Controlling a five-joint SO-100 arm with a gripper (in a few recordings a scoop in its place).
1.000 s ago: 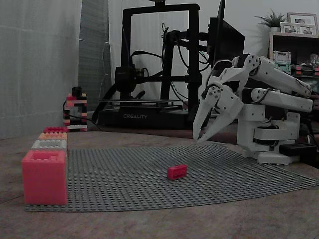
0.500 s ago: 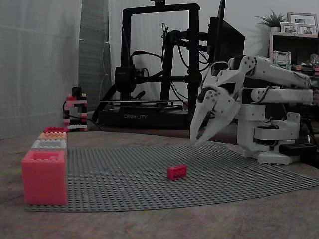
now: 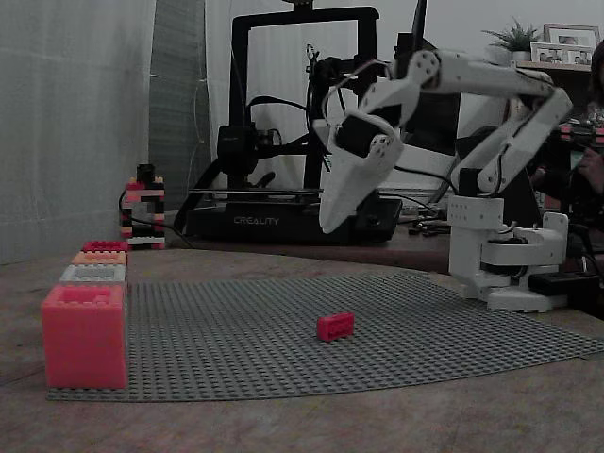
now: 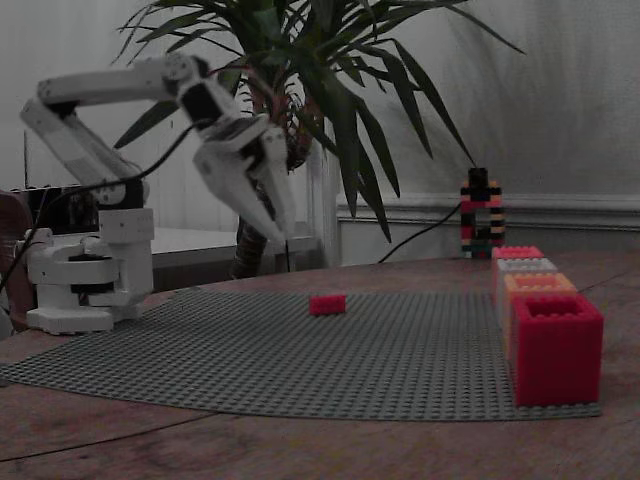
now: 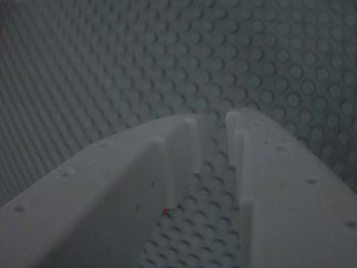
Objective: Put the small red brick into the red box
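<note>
Two white plastic fingers of the robot's pincer (image 5: 213, 125) sit almost together, with a slim empty gap between them in the wrist view, gripping nothing. The pincer hangs tilted downward, well above the grey studded baseplate (image 3: 236, 354). The small red plastic brick (image 3: 335, 326) lies loose near the baseplate's middle, below the tips and apart from them. The open-topped red block-built box (image 3: 83, 335) stands at the baseplate's near left corner in the overhead view. To reach well, the jaws likely need to spread wider than the brick, descend straight over it, and straddle its narrow sides before squeezing.
</note>
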